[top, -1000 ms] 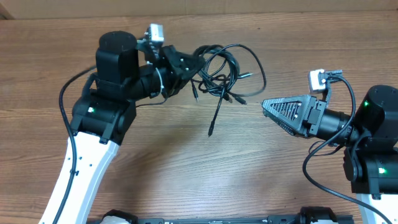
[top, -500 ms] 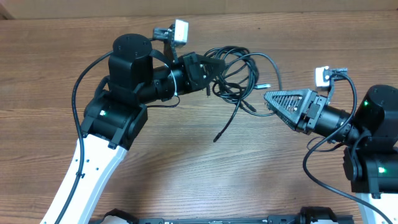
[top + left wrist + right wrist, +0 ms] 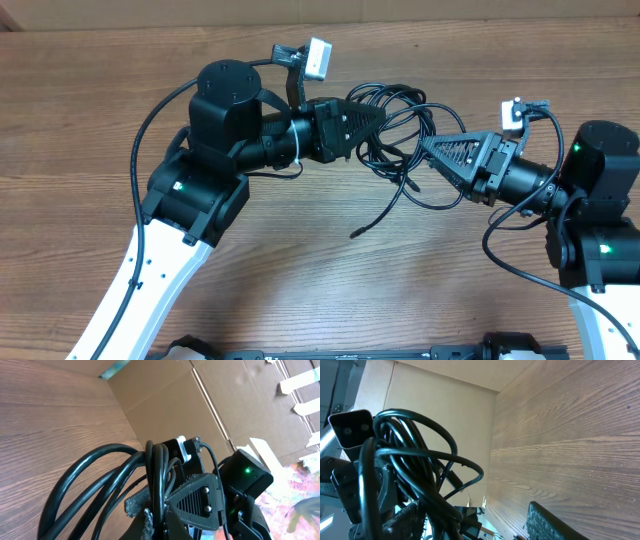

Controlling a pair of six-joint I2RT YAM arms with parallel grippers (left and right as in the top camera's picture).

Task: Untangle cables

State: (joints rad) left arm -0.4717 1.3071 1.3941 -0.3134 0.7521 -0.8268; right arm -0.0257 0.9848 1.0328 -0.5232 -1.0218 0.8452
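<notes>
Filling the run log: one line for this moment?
left jaws: shut on cables | right jaws: beside cables, state unclear | cables: tangled

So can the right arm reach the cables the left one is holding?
Probably yes: the right end effector sits right at the loops of the cables, with nothing in between.
</notes>
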